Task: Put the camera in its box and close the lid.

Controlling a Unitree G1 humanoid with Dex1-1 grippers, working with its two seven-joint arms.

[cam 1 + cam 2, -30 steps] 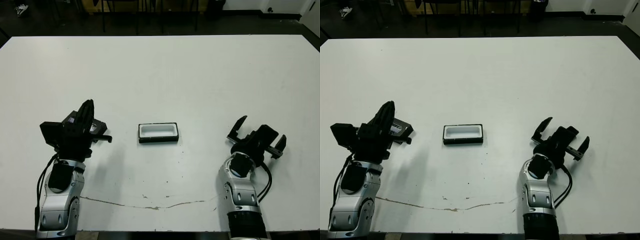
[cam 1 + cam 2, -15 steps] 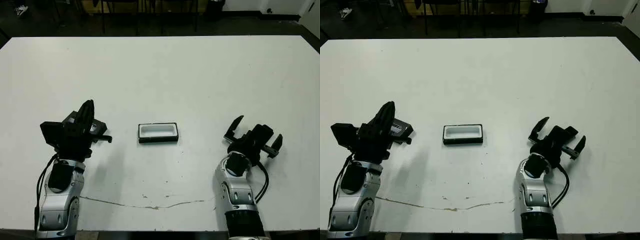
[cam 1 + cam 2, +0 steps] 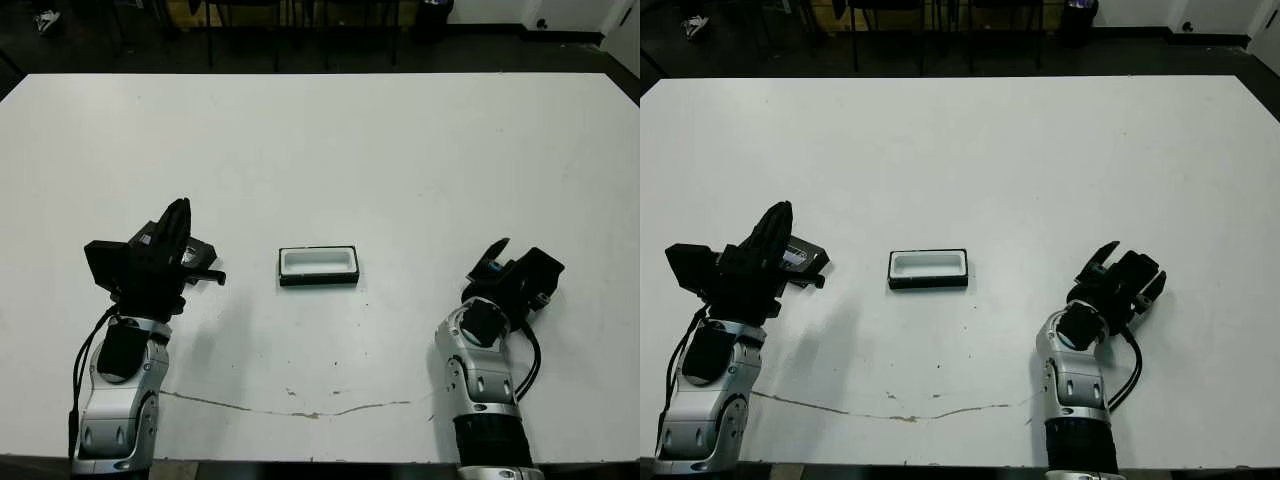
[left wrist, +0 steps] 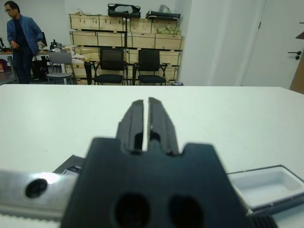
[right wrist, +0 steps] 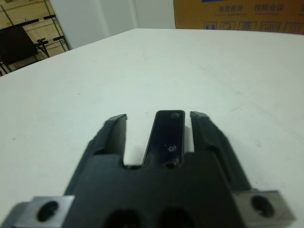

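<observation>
From the head views, the box (image 3: pixel 318 266) sits open on the white table (image 3: pixel 330 140), white lining up, midway between the arms; the left gripper (image 3: pixel 172 235) hovers over the lid (image 3: pixel 803 258), the right gripper (image 3: pixel 508 265) well apart to the other side. In the left wrist view, that gripper's fingers (image 4: pixel 134 121) are pressed together, the box beside them. In the right wrist view, the camera (image 5: pixel 165 137) lies between parted fingers (image 5: pixel 114 132), untouched on either side.

bare white table (image 3: pixel 330 150) around the open box (image 3: pixel 318 266), lid (image 3: pixel 800 257) under left hand (image 3: pixel 172 232)
</observation>
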